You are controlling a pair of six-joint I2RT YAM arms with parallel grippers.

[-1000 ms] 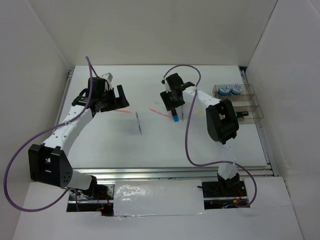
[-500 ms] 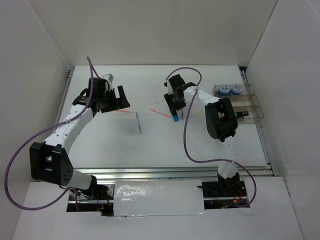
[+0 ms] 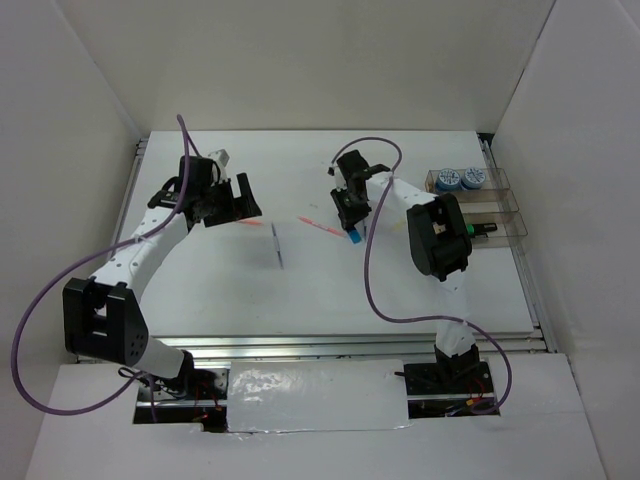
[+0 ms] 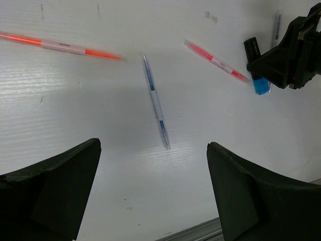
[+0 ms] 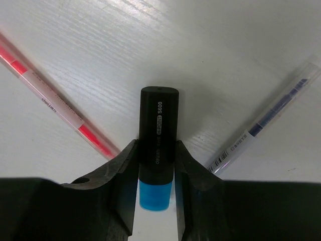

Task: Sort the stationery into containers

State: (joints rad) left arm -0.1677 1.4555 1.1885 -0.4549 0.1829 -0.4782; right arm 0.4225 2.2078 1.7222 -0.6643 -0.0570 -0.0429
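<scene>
In the past second the right gripper has drawn in over the blue-capped highlighter, and the right arm's elbow has swung slightly to the left. The left arm has barely shifted.

The right gripper's fingers are now clamped against both sides of the highlighter's black barrel. The blue cap sits back between them and the blunt black end points away from the wrist. Whether the highlighter rests on the white table or has been raised off it cannot be told.

An orange stick lies just beside the gripped highlighter on one side, and a silver pen lies on the other. Both angle away from it.

Across the table, the left gripper hovers with its jaws spread wide and nothing between them. Below it lie a second silver pen and a second orange stick, which are apart from each other.

At the right edge stands the clear organiser tray. Two blue-white tape rolls sit in its far compartment.
</scene>
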